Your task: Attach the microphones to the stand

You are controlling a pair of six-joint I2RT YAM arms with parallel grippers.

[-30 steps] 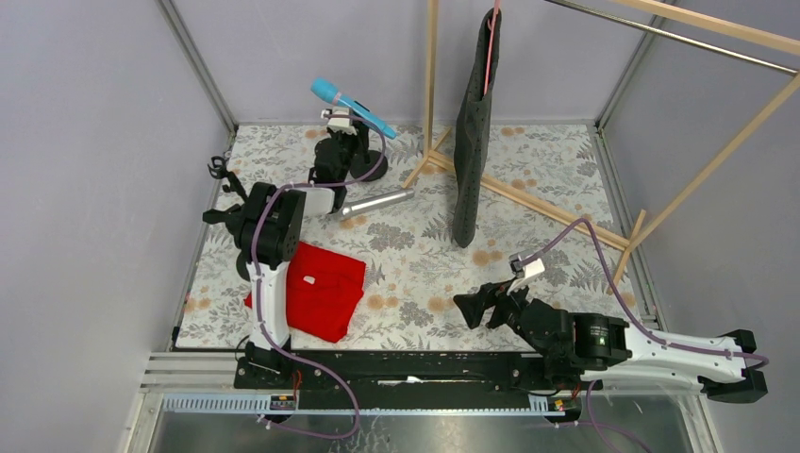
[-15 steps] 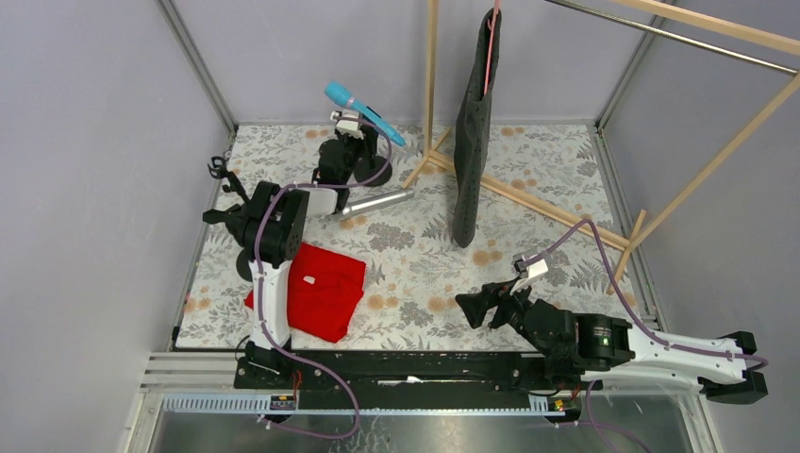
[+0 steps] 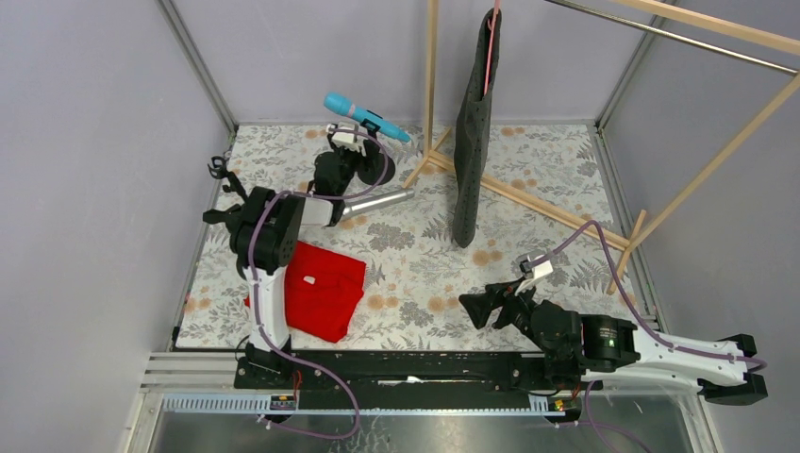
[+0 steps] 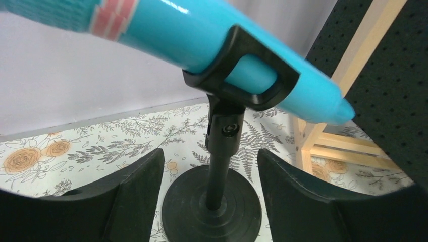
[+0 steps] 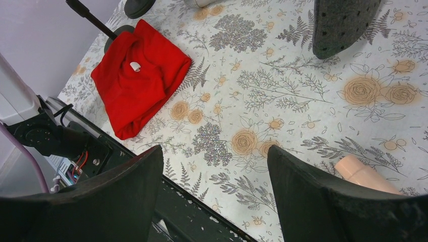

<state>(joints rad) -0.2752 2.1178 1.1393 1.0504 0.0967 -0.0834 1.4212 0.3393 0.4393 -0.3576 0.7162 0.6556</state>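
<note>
The cyan-blue microphone [image 3: 366,117] [image 4: 202,35] lies tilted in the black clip [image 4: 237,75] of a stand [image 4: 217,171] at the back left. My left gripper [image 3: 345,156] [image 4: 209,154] is open just below it, jaws on either side of the stand's pole and touching nothing. On the mat just right of my left arm lies the silver-grey microphone [image 3: 377,201]. The end of the peach-pink microphone [image 5: 361,174] shows beside my right gripper [image 3: 476,307] [image 5: 216,151], which hangs open and empty over the mat's front edge.
A red cloth [image 3: 321,288] [image 5: 136,75] lies at the front left. More black stand clips [image 3: 222,184] stand at the left edge. A dark perforated cloth [image 3: 475,142] hangs from the wooden rack [image 3: 431,75] at the back. A black rail [image 3: 396,370] runs along the near edge.
My left gripper has opened and let go of the cyan-blue microphone, which has shifted right and now rests flatter in the clip. The right gripper has barely moved.
</note>
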